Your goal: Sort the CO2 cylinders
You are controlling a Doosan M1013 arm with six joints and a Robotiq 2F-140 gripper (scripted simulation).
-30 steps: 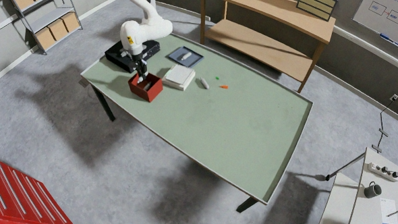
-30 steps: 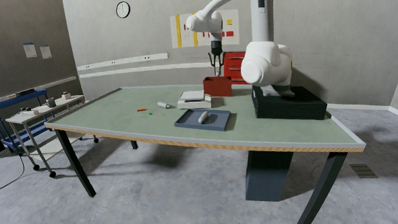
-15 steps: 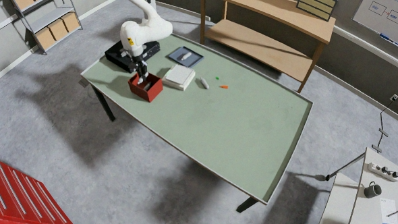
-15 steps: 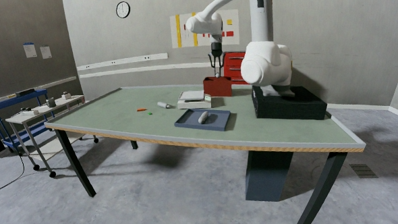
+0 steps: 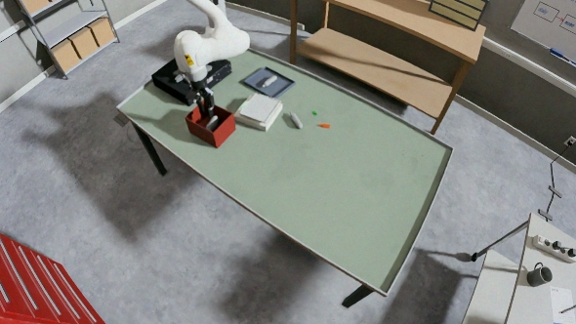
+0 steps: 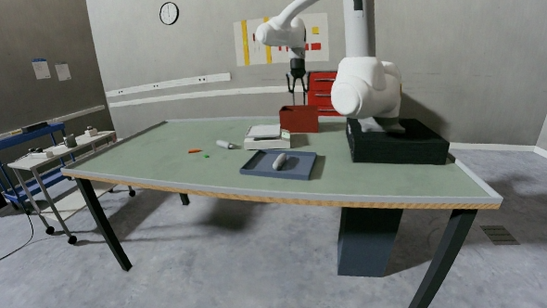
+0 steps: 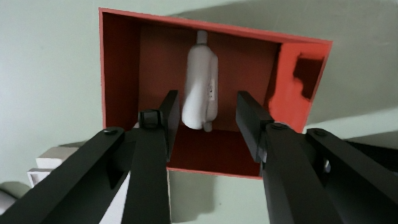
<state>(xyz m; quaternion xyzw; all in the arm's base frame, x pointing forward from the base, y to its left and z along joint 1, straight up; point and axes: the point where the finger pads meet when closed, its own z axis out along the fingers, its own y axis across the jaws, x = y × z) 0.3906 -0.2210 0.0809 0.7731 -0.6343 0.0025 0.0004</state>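
Note:
My gripper (image 7: 208, 105) hangs over the red scrap bin (image 7: 210, 95), with its fingers apart. A white CO2 cylinder (image 7: 200, 85) lies loose below them inside the bin, with a gap on each side, touching neither finger. The bin (image 5: 208, 120) stands near the table's left end, with the gripper (image 5: 207, 109) just above its rim. A second cylinder (image 5: 269, 80) lies flat in the grey tray (image 5: 272, 84). A third cylinder (image 5: 296, 120) lies on the table beside the white scale (image 5: 260, 110), whose top is bare.
The arm's black base (image 5: 190, 80) stands right behind the bin. A small orange piece (image 5: 324, 126) and a small green piece (image 5: 314, 112) lie on the table past the loose cylinder. A wooden shelf bench stands behind the table.

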